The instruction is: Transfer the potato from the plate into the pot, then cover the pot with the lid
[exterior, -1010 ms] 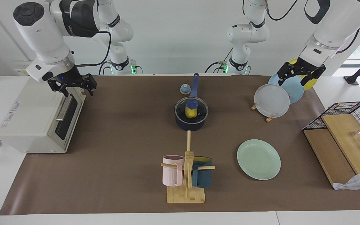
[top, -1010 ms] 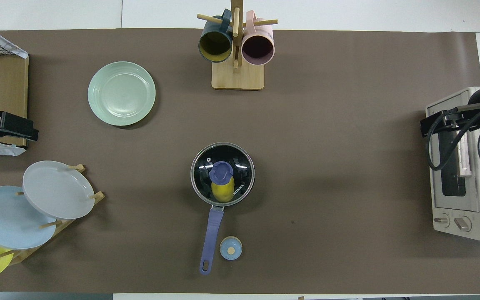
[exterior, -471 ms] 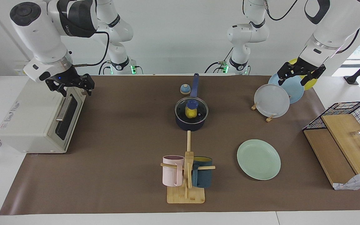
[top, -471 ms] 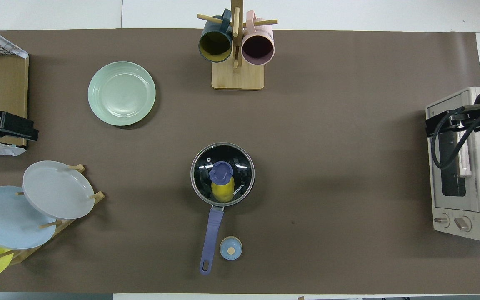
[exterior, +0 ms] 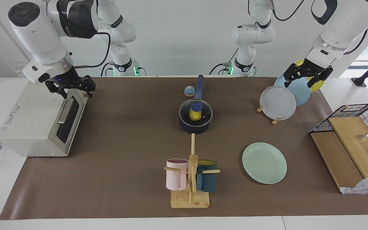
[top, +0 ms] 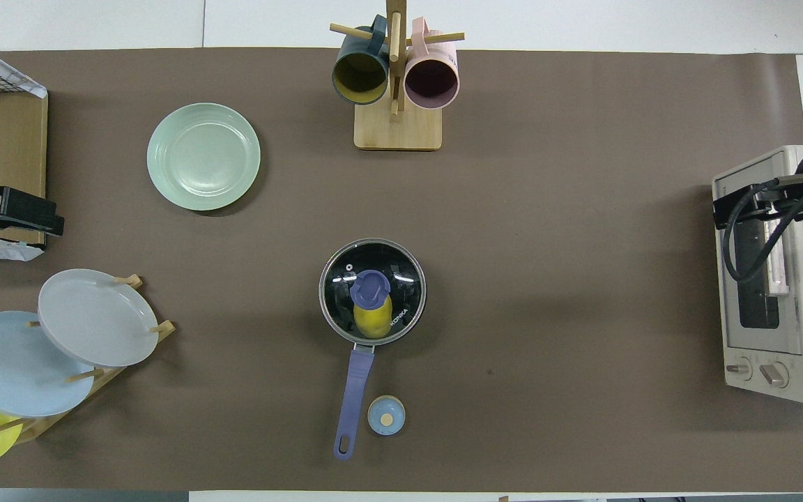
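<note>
With potato [exterior: 195,115] already under lid [exterior: 195,112] in pot [exterior: 194,127] at frame centre, plate [exterior: 264,163] bare at lower right, both jaws wide open and empty, little left to spoil beyond a careless swing near toaster oven [exterior: 40,123] or plate rack [exterior: 278,102].

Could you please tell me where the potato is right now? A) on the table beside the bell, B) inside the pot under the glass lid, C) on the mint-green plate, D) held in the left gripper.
B: the yellow potato shows through the clear lid seated on the pot, while the plate lies bare.
</note>
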`<state>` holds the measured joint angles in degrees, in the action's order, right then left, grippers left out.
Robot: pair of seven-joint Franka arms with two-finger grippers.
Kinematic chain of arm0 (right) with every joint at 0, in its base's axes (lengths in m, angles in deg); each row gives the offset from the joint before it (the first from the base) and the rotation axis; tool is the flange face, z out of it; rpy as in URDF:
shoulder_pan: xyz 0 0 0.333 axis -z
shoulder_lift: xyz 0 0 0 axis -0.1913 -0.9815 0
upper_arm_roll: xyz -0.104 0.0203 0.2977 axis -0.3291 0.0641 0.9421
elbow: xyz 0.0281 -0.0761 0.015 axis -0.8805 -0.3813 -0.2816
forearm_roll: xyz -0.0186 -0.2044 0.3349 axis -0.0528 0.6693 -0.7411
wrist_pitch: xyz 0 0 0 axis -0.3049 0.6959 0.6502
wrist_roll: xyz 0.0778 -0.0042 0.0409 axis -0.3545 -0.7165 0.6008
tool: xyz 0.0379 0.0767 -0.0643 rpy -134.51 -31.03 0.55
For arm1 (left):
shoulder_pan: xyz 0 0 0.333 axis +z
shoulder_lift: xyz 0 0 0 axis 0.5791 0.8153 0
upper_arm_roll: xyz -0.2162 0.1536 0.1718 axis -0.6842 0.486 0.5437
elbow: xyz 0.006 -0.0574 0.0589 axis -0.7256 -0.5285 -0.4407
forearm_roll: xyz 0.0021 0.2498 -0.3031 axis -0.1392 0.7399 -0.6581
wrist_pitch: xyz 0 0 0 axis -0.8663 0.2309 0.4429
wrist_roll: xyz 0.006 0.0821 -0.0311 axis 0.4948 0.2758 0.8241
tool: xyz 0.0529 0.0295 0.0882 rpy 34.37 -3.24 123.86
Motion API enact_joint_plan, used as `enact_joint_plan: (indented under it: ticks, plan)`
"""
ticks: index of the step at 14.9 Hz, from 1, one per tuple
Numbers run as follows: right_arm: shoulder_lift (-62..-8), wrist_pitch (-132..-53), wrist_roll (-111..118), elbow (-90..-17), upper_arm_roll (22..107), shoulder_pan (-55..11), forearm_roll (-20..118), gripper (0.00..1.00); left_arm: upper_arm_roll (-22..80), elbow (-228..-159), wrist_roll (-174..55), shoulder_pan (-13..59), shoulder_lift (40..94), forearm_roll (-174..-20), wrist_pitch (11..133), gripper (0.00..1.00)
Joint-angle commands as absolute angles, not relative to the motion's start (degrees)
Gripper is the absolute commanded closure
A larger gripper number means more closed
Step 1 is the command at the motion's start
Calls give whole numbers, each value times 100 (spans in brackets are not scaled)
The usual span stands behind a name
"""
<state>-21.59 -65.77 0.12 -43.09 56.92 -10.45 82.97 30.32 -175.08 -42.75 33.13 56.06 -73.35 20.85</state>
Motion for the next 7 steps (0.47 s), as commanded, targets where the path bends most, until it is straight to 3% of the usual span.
enact_joint_plan:
  ticks: [1,7]
  plan:
    - [-2012,-6541,141,-4386,5731,-936,8182,0,2983,-17601,-4298,3372,5478,-7265,2025,0]
    - [-1880,-6348,132,-4395,5634,-883,8182,0,2983,-17601,-4298,3372,5478,-7265,2025,0]
